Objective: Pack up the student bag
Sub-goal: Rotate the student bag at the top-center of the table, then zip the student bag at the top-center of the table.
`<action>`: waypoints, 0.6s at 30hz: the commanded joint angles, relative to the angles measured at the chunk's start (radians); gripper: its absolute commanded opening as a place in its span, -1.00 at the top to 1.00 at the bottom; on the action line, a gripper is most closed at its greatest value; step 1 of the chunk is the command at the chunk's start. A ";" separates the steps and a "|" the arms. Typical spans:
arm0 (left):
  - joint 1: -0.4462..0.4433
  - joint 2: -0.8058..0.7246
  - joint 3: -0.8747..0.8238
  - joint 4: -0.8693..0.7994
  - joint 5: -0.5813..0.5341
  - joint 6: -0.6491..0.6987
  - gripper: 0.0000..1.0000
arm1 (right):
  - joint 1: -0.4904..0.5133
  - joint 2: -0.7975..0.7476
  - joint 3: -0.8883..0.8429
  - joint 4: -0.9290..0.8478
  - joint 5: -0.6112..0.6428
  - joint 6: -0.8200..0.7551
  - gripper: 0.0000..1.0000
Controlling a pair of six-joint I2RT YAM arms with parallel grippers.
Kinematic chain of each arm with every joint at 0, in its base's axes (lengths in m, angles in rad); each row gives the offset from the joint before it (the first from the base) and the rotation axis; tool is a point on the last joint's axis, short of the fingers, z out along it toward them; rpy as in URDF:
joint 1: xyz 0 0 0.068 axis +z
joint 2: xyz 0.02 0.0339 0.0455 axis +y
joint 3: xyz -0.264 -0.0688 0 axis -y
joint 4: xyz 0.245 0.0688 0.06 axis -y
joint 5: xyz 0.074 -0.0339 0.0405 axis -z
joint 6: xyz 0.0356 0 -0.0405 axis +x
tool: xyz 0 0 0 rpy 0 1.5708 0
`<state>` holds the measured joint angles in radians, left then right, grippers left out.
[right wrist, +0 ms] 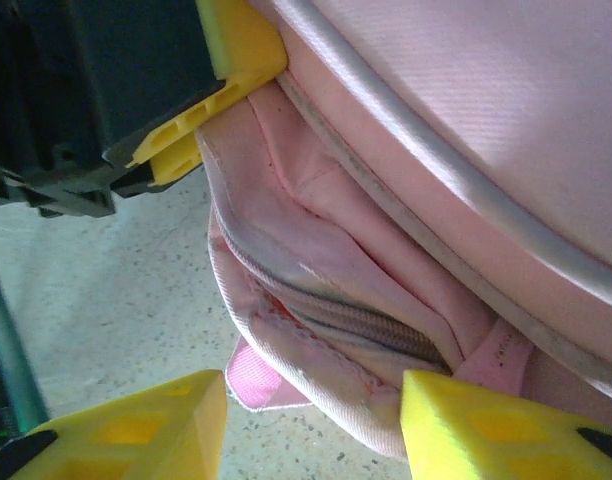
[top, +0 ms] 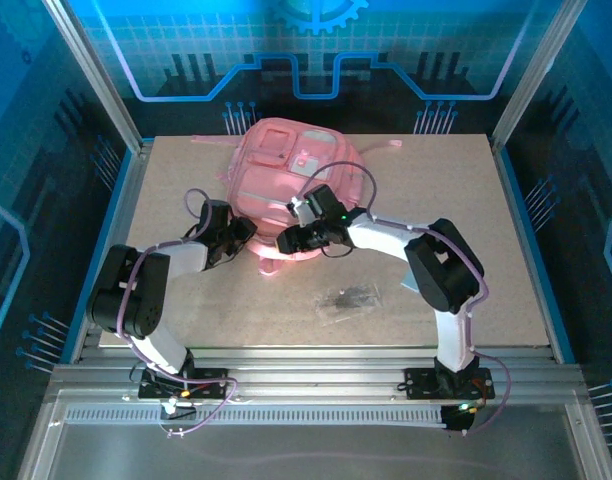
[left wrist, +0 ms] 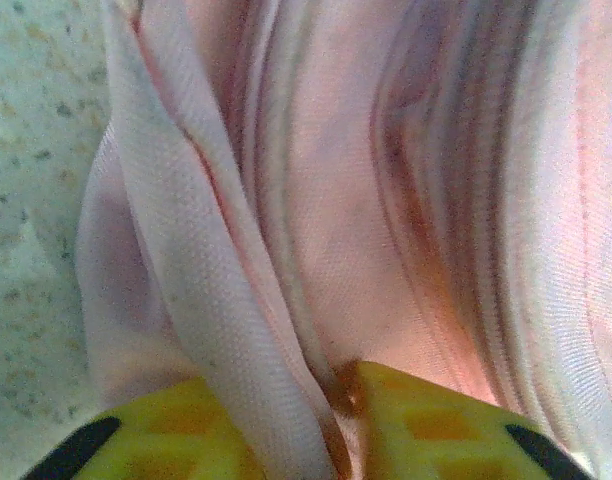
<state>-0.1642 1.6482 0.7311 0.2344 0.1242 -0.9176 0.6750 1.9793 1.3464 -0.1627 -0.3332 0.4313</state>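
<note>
Pink student bag (top: 276, 170): woven cloth with a fine, grainy weave and a soft sheen, creased into loose folds. Its rounded piping (right wrist: 456, 190) is smooth and slightly glossy, its zip (right wrist: 356, 325) is pale and finely ribbed, and its seams are stitched. On left gripper (left wrist: 291, 385) and right gripper (right wrist: 311, 400), fingers (right wrist: 486, 430) are yellow moulded plastic, matt, with shallow recessed panels and black plastic behind. Table (top: 466, 230): pale beige board, matt, finely speckled. Arms (top: 386, 240): white and black hard shells, smooth, semi-gloss. Cables (top: 478, 270): lilac sheathing, smooth. Frame rails (top: 316, 375): silver grooved metal, satin finish. Walls (top: 46, 150): blue printed panels, smooth, lightly reflective. Small wrapper (top: 348, 300): seemingly clear, crinkled film.
</note>
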 commanded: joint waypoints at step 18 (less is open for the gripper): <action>-0.017 -0.303 0.124 -0.479 0.136 0.167 -0.39 | -0.184 -0.051 -0.008 -0.029 0.175 0.210 -0.20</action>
<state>-0.1780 1.3815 0.8280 -0.2073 0.2379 -0.7448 0.5056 1.8668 1.3388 -0.2428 -0.1390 0.5293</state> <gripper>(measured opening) 0.696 0.602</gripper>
